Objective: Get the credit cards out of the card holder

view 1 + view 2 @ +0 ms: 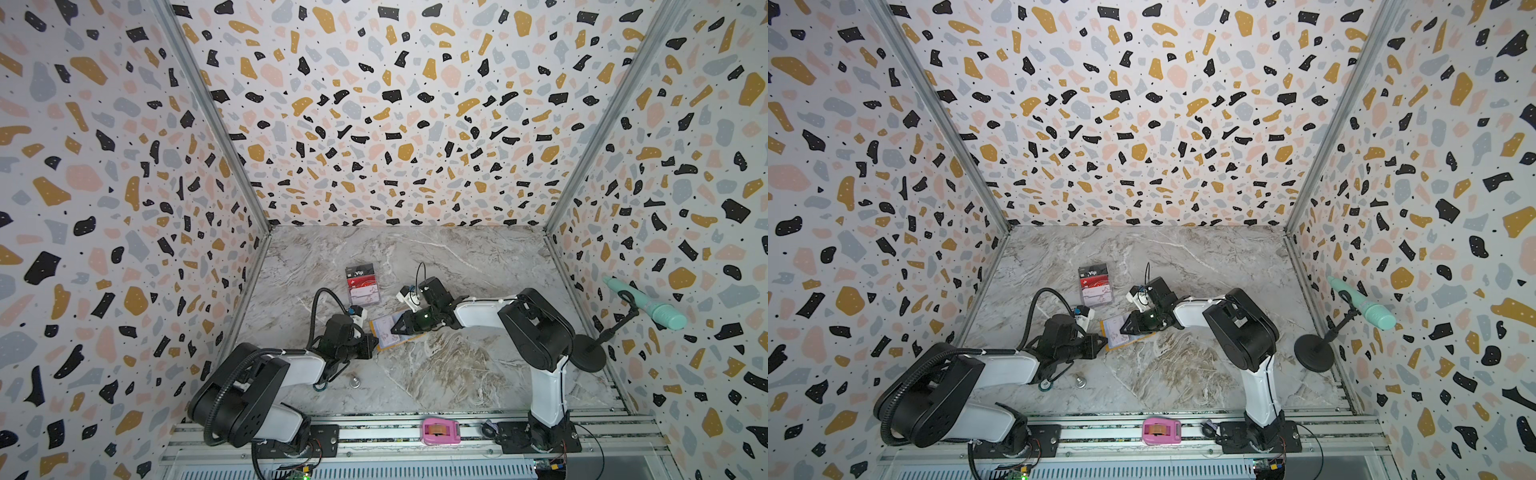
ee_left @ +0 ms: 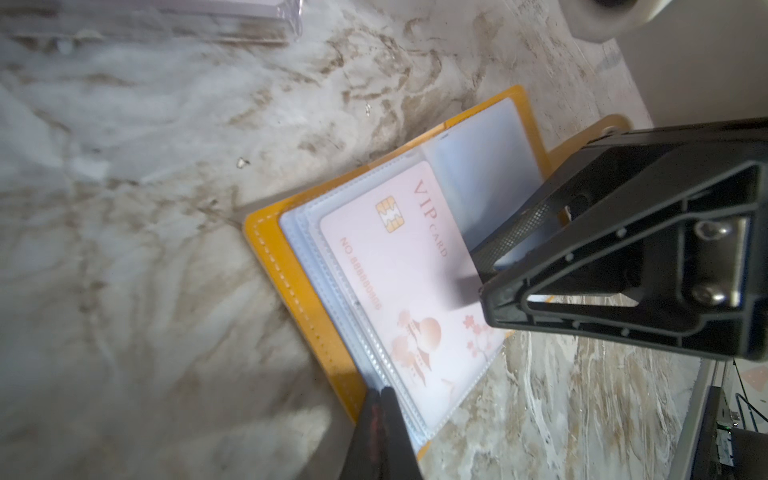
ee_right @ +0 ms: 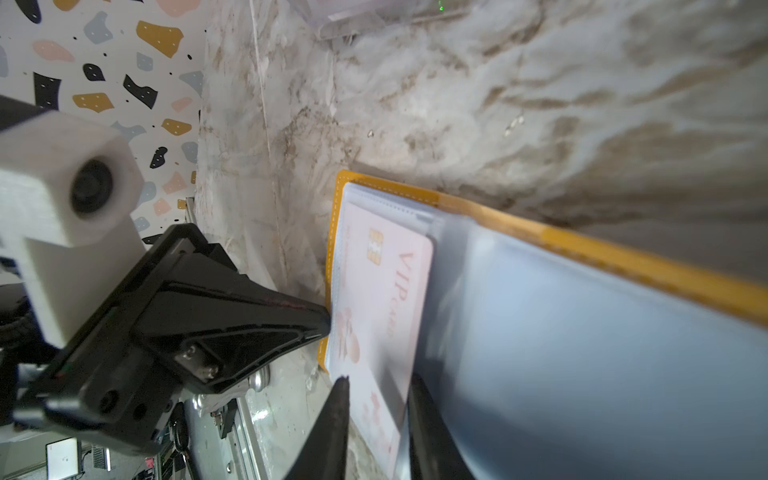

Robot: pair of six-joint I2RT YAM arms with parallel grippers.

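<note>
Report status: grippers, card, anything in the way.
Left gripper shut, tip against card holder edge. Right gripper open, jaws astride white card in its sleeve. Clear stand apart, no obstruction.

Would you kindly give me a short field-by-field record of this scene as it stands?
holder: open, lying on the table, clear sleeves facing up
white card: at the holder's sleeves, one edge between the right jaws
red card: out of the holder, standing in the clear stand behind it
left gripper: shut, tip at the holder's edge
right gripper: jaws apart, astride the white card's edge
task status: white card not yet out
</note>
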